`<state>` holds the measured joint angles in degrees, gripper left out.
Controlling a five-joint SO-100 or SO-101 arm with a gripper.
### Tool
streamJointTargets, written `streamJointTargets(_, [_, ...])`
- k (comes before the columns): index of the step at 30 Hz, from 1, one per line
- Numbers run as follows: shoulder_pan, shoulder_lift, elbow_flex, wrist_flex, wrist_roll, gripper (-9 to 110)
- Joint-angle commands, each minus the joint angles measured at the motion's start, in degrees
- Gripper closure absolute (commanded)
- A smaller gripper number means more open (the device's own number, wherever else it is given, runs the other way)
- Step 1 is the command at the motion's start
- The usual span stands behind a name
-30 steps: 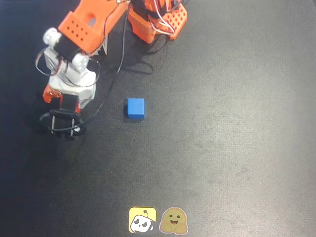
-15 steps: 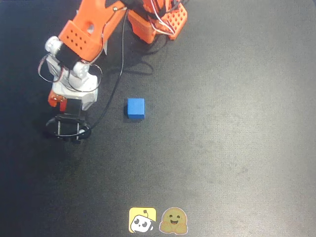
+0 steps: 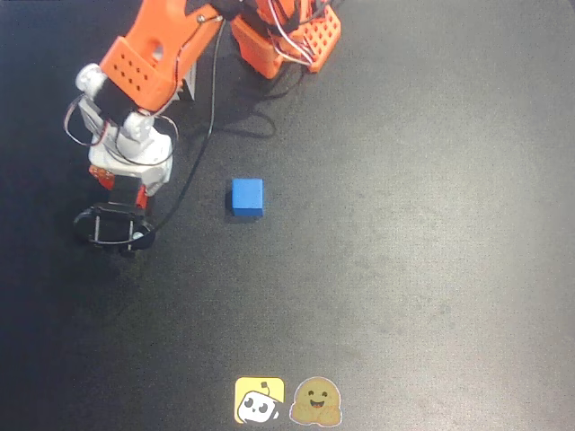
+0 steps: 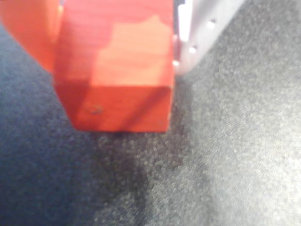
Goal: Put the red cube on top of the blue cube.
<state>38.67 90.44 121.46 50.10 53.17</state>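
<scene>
**Red cube held at the left, blue cube alone at mid-table**

From above, the orange arm (image 3: 148,58) reaches from its base (image 3: 287,36) at the far edge of the dark table (image 3: 404,251) down and to the left, its white wrist section bent over so the gripper (image 3: 115,184) points at the tabletop on the left side. Only a sliver of red shows under the wrist there. The wrist view settles it: the red cube (image 4: 117,66) fills the upper left of that picture, clamped between an orange finger (image 4: 28,33) on its left and a white finger (image 4: 207,23) on its right. The cube has no long axis; it sits squarely between the fingers, one edge facing the camera, its lower face in shade above the speckled surface. Whether it touches the table I cannot tell.

The blue cube (image 3: 247,197) rests flat on the table near the middle, well to the right of the gripper, its sides roughly square to the overhead picture.

At the near edge lie two small stickers, a yellow one with a white cartoon figure (image 3: 260,400) and a smiling face (image 3: 316,401). No writing can be read.
</scene>
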Motion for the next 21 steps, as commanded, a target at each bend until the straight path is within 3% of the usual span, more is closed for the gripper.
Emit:
streamJointTargets(1, [0.8,1.7,-0.4,0.5,0.6,93])
streamJointTargets(21, [-2.5,9.4,-10.1,14.1,10.8,93])
